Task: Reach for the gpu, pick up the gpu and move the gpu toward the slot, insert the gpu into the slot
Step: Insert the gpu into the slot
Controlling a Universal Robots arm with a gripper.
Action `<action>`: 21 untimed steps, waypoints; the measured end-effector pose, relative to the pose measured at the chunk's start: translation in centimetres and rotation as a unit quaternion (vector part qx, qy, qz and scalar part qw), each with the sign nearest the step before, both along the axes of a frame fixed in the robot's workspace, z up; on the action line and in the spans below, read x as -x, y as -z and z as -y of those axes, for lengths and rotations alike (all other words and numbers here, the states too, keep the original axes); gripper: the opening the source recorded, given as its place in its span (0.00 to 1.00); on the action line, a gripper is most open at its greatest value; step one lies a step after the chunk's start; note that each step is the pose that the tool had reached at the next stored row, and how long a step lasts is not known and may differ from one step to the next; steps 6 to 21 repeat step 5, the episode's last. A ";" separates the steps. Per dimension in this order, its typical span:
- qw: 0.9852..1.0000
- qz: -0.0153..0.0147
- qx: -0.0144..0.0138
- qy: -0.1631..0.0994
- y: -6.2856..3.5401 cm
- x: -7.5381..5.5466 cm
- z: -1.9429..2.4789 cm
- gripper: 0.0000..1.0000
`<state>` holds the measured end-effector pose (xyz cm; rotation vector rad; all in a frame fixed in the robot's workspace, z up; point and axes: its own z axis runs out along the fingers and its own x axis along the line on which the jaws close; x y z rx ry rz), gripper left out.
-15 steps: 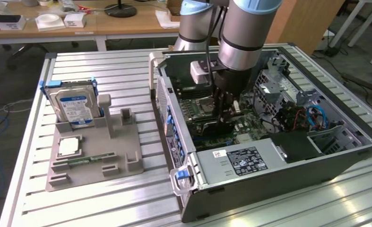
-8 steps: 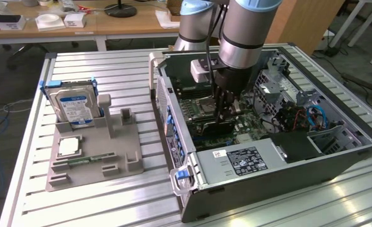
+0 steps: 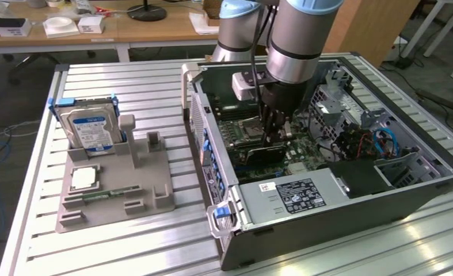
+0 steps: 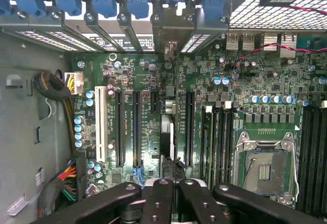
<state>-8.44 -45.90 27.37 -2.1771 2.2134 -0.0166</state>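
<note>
Computer case [image 3: 410, 198]: open on the slatted surface [image 3: 118, 247], walls ringing the pincer.
Motherboard [image 4: 148, 106]: directly beneath the pincer, long black slots close together.
Gpu [image 4: 167, 132]: seen edge-on, gripped in the closed pincer [image 3: 274, 138], over a slot [image 4: 189, 127]. Judgement: keep the card upright and square; neighbouring slots and the bracket wall leave little side room.
</note>
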 end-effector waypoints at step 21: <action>1.000 0.000 0.000 0.000 0.00 0.0 0.00 0.10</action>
